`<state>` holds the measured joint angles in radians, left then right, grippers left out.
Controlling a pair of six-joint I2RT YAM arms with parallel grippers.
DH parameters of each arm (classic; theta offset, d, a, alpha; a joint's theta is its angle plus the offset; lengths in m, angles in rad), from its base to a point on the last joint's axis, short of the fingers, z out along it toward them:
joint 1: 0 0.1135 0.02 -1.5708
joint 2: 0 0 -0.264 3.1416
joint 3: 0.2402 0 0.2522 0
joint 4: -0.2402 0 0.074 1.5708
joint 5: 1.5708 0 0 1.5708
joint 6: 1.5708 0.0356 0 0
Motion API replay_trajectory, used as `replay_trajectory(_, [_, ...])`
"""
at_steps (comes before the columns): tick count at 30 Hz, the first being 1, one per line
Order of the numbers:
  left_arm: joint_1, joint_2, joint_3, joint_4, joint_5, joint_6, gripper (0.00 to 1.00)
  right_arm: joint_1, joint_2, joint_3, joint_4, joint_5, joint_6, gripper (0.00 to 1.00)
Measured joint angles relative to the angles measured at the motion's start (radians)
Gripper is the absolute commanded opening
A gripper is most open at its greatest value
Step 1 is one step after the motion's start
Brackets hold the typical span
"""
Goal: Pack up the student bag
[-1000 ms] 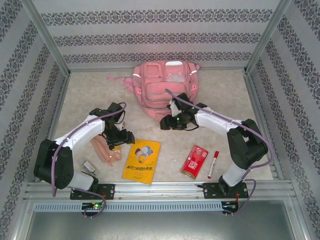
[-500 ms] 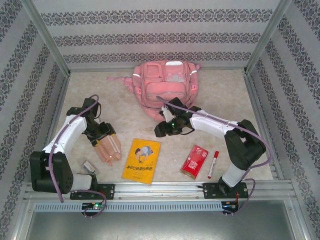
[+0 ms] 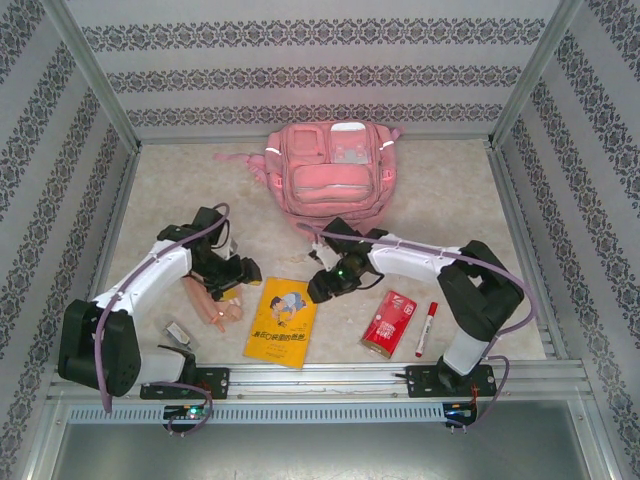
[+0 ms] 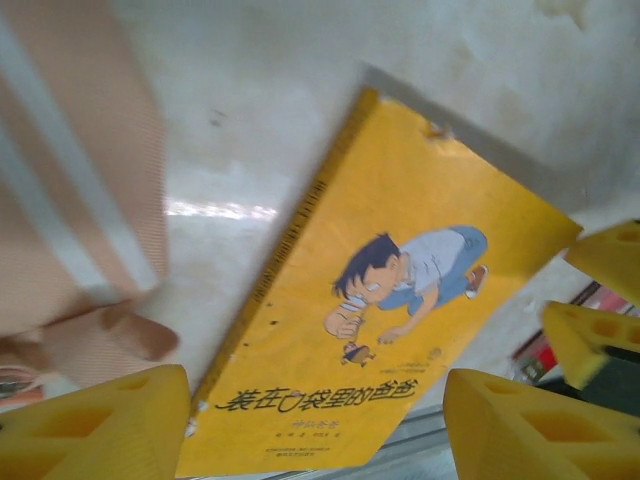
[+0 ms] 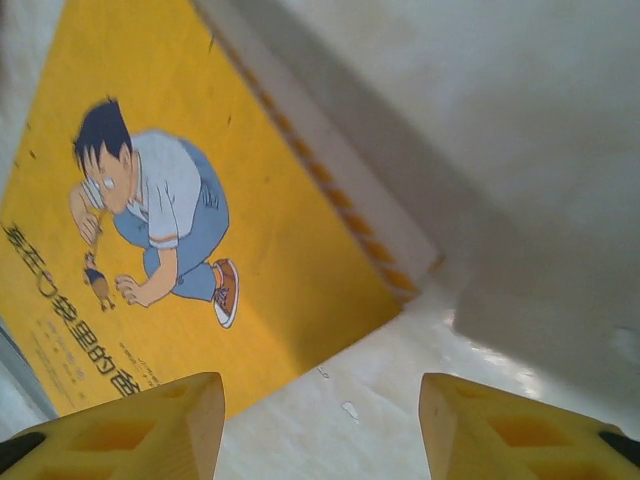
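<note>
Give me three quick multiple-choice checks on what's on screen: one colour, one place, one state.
1. What colour is the student bag?
A) blue
B) pink
C) black

2. Where is the yellow book?
A) inside the bag
B) on top of the bag
C) flat on the table, nearer the arms than the bag

3. How do the jaws of the right gripper stand?
A) shut on the book
B) shut on a bag strap
C) open, nothing between them

Answers:
1 B, its fabric is pink all over.
2 C, the top view shows the book lying on the table apart from the bag.
3 C, the right wrist view shows the jaws apart, with only table and book beyond them.
</note>
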<state>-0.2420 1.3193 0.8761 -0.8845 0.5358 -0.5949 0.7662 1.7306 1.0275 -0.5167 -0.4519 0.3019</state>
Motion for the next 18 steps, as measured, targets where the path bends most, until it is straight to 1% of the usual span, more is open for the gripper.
replay_trajectory(1, [-0.016,0.003,-0.001,0.007,0.006,0.003,0.68,0.012,0.016,0.003,-0.004,0.012,-0.007,0.51])
replay_trajectory(4, [-0.063,0.020,-0.008,0.031,0.017,0.011,0.68,0.035,0.070,0.016,-0.017,0.052,-0.020,0.35])
replay_trajectory(6, [-0.087,0.037,-0.014,0.040,0.026,0.014,0.68,0.032,0.081,0.033,-0.021,0.053,-0.021,0.25])
replay_trajectory(8, [-0.101,0.057,-0.017,0.047,0.034,0.014,0.68,0.029,0.093,0.047,-0.024,0.039,-0.017,0.19])
replay_trajectory(11, [-0.116,0.069,-0.033,0.065,0.041,0.013,0.69,0.024,0.093,0.051,-0.032,0.035,-0.010,0.14])
replay_trajectory(13, [-0.125,0.069,-0.049,0.077,0.053,0.011,0.70,0.009,0.093,0.053,-0.025,0.031,-0.006,0.13])
replay_trajectory(15, [-0.138,0.081,-0.067,0.094,0.071,0.010,0.69,-0.014,0.093,0.053,-0.012,0.025,0.000,0.09])
replay_trajectory(18, [-0.166,0.133,-0.082,0.119,0.078,0.010,0.70,-0.053,0.095,0.053,0.009,0.011,0.006,0.07])
